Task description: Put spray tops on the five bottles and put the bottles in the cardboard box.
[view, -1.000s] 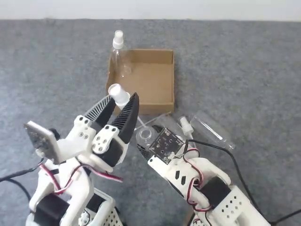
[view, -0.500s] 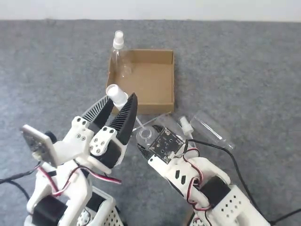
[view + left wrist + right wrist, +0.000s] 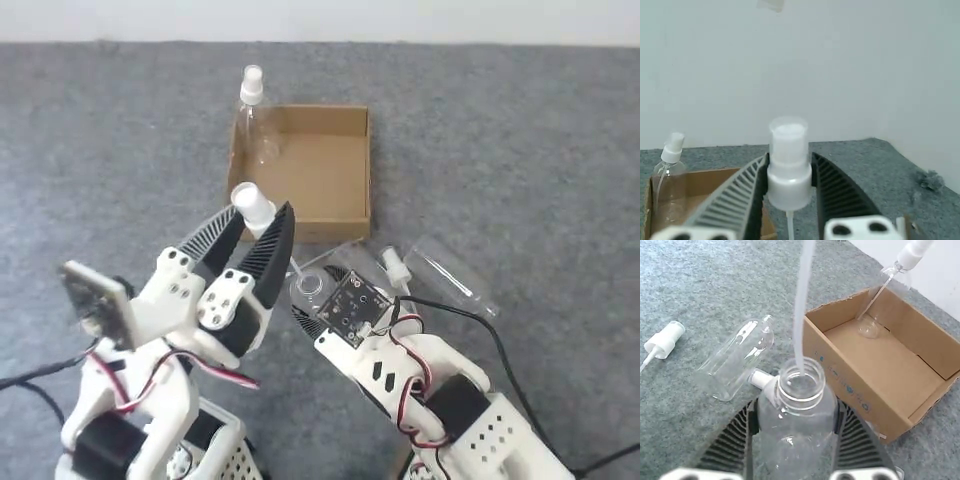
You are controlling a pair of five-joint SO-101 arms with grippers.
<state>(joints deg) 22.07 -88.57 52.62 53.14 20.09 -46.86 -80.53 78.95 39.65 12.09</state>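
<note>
Since half a second back, my left gripper [image 3: 256, 222] shifted slightly toward 3 o'clock | clamped on white plastic spray top [image 3: 788, 162], its thin dip tube [image 3: 802, 305] hanging into the clear open-necked plastic bottle [image 3: 797, 415] | right gripper [image 3: 796, 412] pinched that bottle upright, I judged for capping | brown cardboard box [image 3: 357, 170] lay at 12 o'clock, a capped clear bottle [image 3: 252, 120] in its 11 o'clock corner.
</note>
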